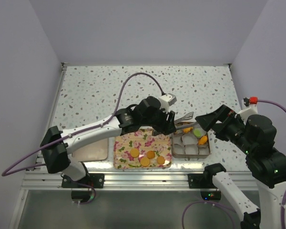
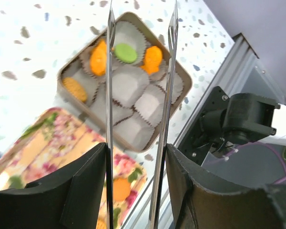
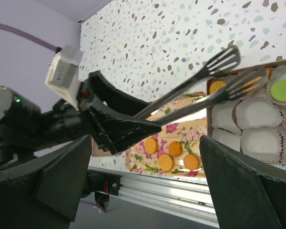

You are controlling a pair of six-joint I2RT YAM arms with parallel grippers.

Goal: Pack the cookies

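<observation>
Left gripper (image 2: 136,152): clamped on the tongs (image 2: 109,95), whose blades stand apart and bare above the tin (image 2: 61,82).
Right gripper (image 3: 145,143): spread wide, holding nothing, parked at the tin's 3 o'clock in the top view.
Cookies (image 1: 145,161): four lying on the floral tray (image 1: 126,140) at the tin's 9 o'clock. Four more, one of them green, already seated in paper cups (image 2: 128,86) toward the tin's 12 and 3 o'clock sides.
Slip risk: thin metal handles against smooth fingers, so likely to twist or slide under an uneven squeeze.
Pickup risk: flat discs lying flush on the tray, so liable to skid away or crack between the blades.
Cup risk: light paper, easily dragged or tipped by a passing blade.
Clash risk: both arms crowded round the tin, so a careless swing toward 3 o'clock invites contact.
</observation>
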